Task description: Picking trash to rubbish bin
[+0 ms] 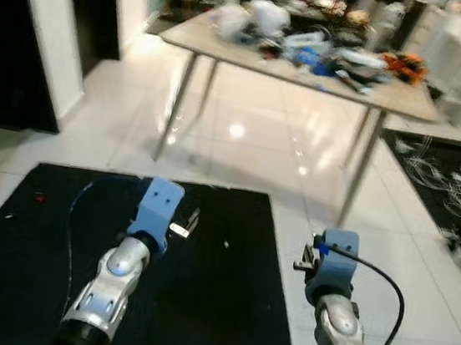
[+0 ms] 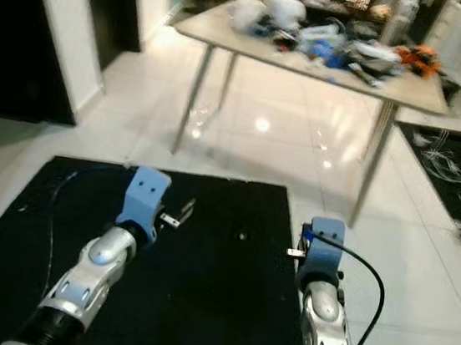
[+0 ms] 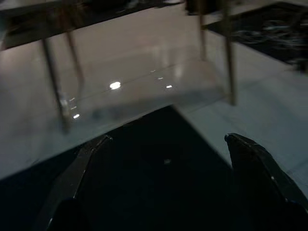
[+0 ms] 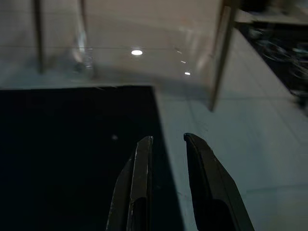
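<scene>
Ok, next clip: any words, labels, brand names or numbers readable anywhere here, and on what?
None can be read.
The clutter on the table: too blurred and too small to tell whether anything there carries print.
The black mat and the white tiled floor: no writing visible.
The left gripper and right gripper: plain black fingers, no markings visible.

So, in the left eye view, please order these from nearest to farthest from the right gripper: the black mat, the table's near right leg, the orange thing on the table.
1. Black mat: on the floor just left of the right gripper.
2. Table's near right leg: ahead, slightly right.
3. Orange thing: up on the table's right end, farthest.
</scene>
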Controlling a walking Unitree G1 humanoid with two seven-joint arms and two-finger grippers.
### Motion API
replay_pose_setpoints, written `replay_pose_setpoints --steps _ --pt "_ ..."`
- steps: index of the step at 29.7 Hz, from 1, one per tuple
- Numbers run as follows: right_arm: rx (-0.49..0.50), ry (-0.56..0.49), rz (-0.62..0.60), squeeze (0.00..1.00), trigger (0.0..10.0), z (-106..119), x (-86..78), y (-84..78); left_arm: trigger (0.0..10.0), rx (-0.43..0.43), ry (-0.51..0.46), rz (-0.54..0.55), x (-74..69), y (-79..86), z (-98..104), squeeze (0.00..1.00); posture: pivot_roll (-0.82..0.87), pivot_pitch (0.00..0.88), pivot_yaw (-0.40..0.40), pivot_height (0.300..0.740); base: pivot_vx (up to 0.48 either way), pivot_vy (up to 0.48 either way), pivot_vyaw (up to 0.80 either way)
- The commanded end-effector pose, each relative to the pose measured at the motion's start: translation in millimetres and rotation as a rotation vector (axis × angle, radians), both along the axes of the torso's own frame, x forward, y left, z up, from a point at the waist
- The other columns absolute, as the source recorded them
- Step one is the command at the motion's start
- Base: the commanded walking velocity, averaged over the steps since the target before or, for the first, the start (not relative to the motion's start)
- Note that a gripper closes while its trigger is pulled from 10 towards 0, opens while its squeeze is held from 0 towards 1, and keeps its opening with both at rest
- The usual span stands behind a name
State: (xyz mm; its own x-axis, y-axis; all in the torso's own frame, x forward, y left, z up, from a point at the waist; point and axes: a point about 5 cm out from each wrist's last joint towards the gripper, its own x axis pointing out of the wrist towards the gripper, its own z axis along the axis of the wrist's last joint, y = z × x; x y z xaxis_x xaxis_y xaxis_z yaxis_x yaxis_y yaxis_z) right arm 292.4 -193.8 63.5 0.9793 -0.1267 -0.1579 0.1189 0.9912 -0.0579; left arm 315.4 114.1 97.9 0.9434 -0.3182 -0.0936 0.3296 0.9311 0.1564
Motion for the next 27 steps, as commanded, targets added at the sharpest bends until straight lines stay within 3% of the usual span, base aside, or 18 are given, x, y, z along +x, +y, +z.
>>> replay_pose_setpoints --steps 1,8,12,17,27 --pt "-0.003 -0.002 0.004 0.0 10.0 1.9 0.0 0.1 10.0 -0.021 0.011 -0.005 1.4 -3.9 0.6 0.0 -0.12 0.009 -0.041 0.74 0.0 0.0 -0.8" --pt "-0.01 0.005 0.0 0.0 10.0 1.5 0.5 -4.9 10.0 -0.003 -0.007 0.001 5.9 -1.3 4.6 0.0 -0.11 0.0 -0.048 0.74 0.0 0.0 -0.8" --pt "0.004 0.038 0.011 0.0 10.0 -5.1 -3.9 -5.9 10.0 -0.07 0.009 0.032 5.4 2.1 4.4 0.0 -0.11 0.0 -0.052 0.74 0.0 0.0 0.0" --pt "0.001 -0.009 0.045 0.0 10.0 -0.3 -4.7 1.3 10.0 -0.067 0.005 0.03 1.9 2.6 1.7 0.0 -0.11 0.0 -0.051 0.74 0.0 0.0 0.0" --pt "-0.007 -0.021 0.055 0.0 10.0 2.2 -2.0 2.6 10.0 -0.109 -0.017 -0.009 -2.7 -4.8 4.2 0.0 -0.11 0.0 -0.05 0.74 0.438 0.0 0.0"
